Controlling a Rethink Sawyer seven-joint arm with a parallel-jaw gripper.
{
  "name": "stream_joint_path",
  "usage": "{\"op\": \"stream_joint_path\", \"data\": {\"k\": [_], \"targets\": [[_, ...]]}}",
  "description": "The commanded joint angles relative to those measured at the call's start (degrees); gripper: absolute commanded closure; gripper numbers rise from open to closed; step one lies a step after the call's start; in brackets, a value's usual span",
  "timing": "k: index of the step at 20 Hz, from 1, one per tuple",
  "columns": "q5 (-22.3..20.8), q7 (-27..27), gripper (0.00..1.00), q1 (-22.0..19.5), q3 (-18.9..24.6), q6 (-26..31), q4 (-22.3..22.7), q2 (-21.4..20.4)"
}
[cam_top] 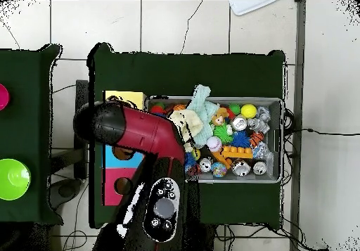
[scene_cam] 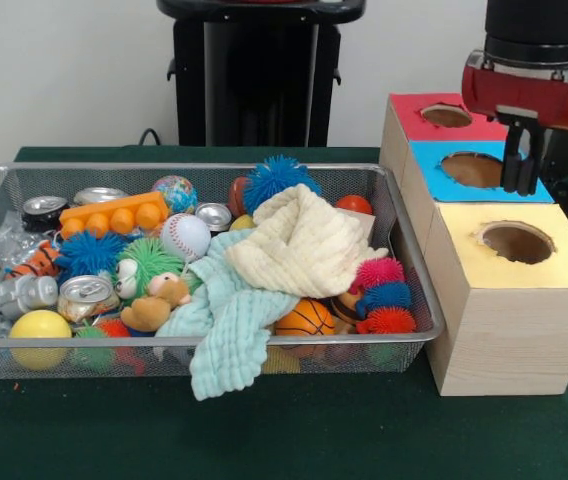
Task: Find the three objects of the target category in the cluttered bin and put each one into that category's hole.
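Observation:
A wire bin (scene_cam: 204, 168) holds mixed clutter: drink cans (scene_cam: 86, 292), a baseball (scene_cam: 185, 236), a basketball (scene_cam: 305, 318), a yellow ball (scene_cam: 39, 326), spiky balls (scene_cam: 275, 180), a small plush bear (scene_cam: 154, 305), a cream cloth (scene_cam: 304, 243) and a mint cloth (scene_cam: 229, 320). Right of the bin stand three boxes topped red (scene_cam: 419, 125), blue (scene_cam: 434, 165) and yellow (scene_cam: 464, 235), each with a round hole. My gripper (scene_cam: 522, 188) hangs some way above the yellow box, near its hole. I see nothing in it. In the overhead view the arm (cam_top: 140, 132) hides the gripper.
The mint cloth droops over the bin's front rim. The cloths cover things in the middle of the bin. The overhead view shows the bin (cam_top: 281, 143), the yellow box (cam_top: 125, 99), and a green bowl (cam_top: 13, 179) on a separate table to the left.

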Motion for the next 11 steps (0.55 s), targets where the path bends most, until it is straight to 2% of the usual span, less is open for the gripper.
{"op": "stream_joint_path", "data": {"k": [1,4,6,11], "targets": [[-10.5,-2.2,1.0,-2.3,-2.0,0.4,4.1,-2.6],[-14.5,-4.3,1.0,-3.1,-2.2,-2.3,3.9,-5.5],[-15.7,-4.4,1.0,-4.2,-0.7,-2.5,3.9,-6.7],[-17.6,-3.0,1.0,-6.5,2.0,-2.0,3.1,-6.5]]}}
